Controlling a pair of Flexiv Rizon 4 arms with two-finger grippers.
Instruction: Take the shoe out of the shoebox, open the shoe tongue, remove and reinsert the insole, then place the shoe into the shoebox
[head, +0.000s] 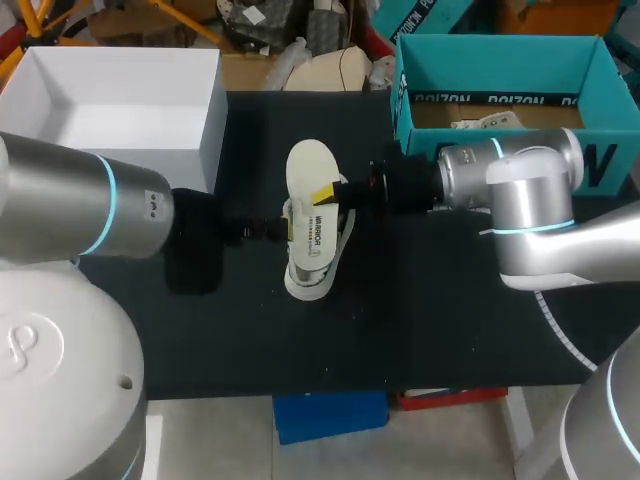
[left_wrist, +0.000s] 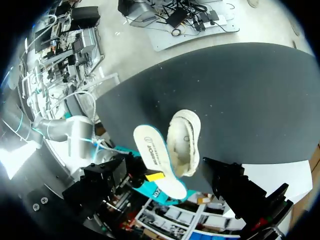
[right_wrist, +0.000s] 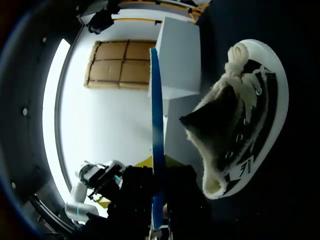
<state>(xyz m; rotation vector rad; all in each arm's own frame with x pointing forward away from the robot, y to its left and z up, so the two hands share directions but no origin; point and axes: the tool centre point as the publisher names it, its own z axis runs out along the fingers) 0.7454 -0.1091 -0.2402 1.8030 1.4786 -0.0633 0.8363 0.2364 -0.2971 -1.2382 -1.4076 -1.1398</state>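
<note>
Left arm (head: 90, 215): in from 9 o'clock, forearm level over the table (head: 450, 320), wrist pointed toward 3 o'clock.
Left gripper (head: 280, 230): at the 9 o'clock side of the shoe (head: 318, 265), close against it. The fingers are spread.

Right arm (head: 520, 190): in from 3 o'clock, elbow bent near the table's right edge, forearm level, wrist pointed toward 9 o'clock.
Right gripper (head: 325, 192): pinching the insole (head: 308, 165) at its edge, with one yellow tip lying on the insole's face. Right wrist view: insole (right_wrist: 157, 125) seen edge-on as a thin blue strip running straight out from between the fingers.

Shoe: cream low-top, upright on its sole at the table's middle, opening toward the left wrist camera and laces loose. Right wrist view: shoe (right_wrist: 240, 125) just beside the held insole, apart from the right gripper.
Left wrist view: shoe (left_wrist: 185, 142) ahead of the camera, insole (left_wrist: 155, 157) alongside it.

Insole: white upper face, blue underside, outside the shoe at its 12 o'clock, overlapping its upper end from above.

White box (head: 215, 110): open, at 10 o'clock of the shoe.
Teal box (head: 500, 65): open, at 2 o'clock of the shoe, behind the right forearm.
</note>
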